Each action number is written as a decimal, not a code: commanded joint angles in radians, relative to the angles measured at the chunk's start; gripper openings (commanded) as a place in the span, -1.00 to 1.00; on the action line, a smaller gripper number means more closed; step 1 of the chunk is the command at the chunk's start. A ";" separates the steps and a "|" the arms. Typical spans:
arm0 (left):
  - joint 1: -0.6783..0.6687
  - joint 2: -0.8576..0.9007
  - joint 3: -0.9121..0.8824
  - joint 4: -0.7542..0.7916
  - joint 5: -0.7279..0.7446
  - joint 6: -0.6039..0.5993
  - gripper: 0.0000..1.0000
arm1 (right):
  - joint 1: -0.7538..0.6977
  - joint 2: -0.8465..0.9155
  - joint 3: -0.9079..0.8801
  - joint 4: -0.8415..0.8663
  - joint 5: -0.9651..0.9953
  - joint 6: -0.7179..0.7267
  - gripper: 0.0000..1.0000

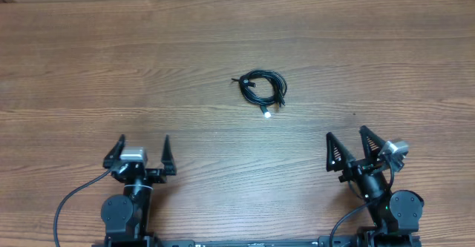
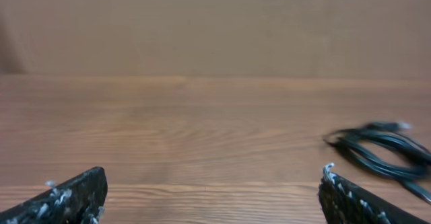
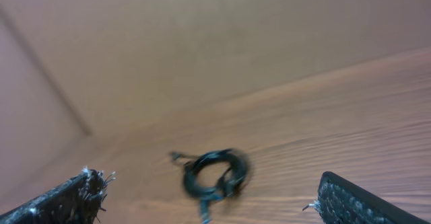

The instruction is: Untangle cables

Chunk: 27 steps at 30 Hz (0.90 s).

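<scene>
left fingers spread wide apart, nothing between them; right fingers also spread wide, nothing held; both pairs sit well above the wooden surface, tips pointing away from the arm bases; cables lie as one small coiled black bundle on the surface, well ahead of both finger pairs and roughly between them, touching neither; seen from the left fingers the bundle is ahead and off to the right; seen from the right fingers it is ahead and off to the left; a silver plug tip sticks out of the coil on the side nearer the fingers; a short black end pokes out on the coil's left side; left wrist view: left fingers at the bottom corners, cables beyond the right-hand finger, blurred; right wrist view: right fingers at the bottom corners, cables in the gap ahead, blurred, strand count cannot be told.
</scene>
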 commanded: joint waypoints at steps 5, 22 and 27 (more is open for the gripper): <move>0.003 0.174 0.300 -0.274 0.109 -0.063 1.00 | -0.005 0.072 0.124 -0.066 -0.138 -0.024 0.99; -0.394 1.349 1.528 -1.001 -0.146 -0.097 1.00 | 0.150 0.893 0.919 -0.701 0.117 -0.103 0.99; -0.449 1.559 1.725 -1.141 -0.076 -0.097 0.99 | 0.277 1.131 0.999 -0.707 0.370 -0.096 0.99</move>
